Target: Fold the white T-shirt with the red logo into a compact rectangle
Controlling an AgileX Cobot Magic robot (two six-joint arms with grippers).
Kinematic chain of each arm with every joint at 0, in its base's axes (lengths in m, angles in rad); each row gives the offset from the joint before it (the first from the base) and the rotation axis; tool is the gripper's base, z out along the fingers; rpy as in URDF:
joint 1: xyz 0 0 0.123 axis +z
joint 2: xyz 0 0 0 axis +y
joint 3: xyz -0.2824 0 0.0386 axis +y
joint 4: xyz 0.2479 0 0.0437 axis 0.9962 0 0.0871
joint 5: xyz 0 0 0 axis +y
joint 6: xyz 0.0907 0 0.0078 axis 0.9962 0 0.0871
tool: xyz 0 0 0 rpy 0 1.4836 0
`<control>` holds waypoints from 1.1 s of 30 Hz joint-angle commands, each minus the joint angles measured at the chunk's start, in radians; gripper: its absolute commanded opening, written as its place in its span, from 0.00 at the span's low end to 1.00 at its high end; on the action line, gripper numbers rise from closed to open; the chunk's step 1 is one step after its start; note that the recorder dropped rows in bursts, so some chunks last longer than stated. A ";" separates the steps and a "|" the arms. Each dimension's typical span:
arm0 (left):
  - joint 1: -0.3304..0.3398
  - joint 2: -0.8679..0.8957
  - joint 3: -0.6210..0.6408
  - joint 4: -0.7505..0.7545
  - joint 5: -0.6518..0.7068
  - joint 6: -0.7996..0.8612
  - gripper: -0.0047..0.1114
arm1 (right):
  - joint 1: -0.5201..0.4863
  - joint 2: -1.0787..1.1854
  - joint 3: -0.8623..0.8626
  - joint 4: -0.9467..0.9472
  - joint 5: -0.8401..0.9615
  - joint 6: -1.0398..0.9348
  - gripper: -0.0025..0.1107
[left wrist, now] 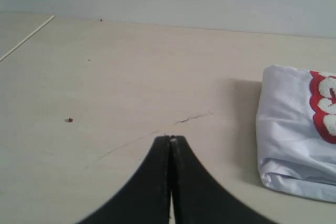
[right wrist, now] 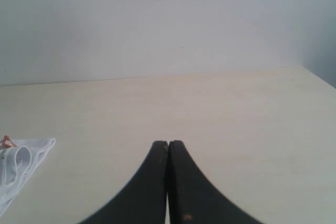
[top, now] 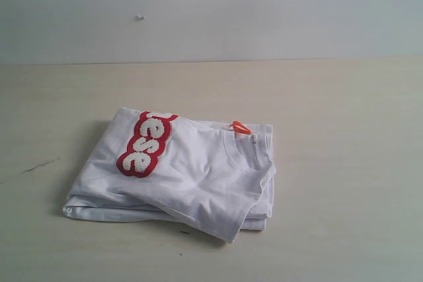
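The white T-shirt (top: 198, 179) lay folded into a compact, slightly skewed rectangle, toward 7 o'clock from the middle of the table (top: 344, 163), with the red logo (top: 147, 144) at its 10 o'clock corner. To my eye, only squaring the edges remained. The left gripper (left wrist: 171, 140) and right gripper (right wrist: 168, 144) were both closed and empty, apart from the shirt on either side.
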 commanded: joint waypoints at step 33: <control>0.001 -0.006 0.004 -0.011 -0.012 0.000 0.04 | -0.005 -0.005 0.011 -0.110 0.082 0.099 0.02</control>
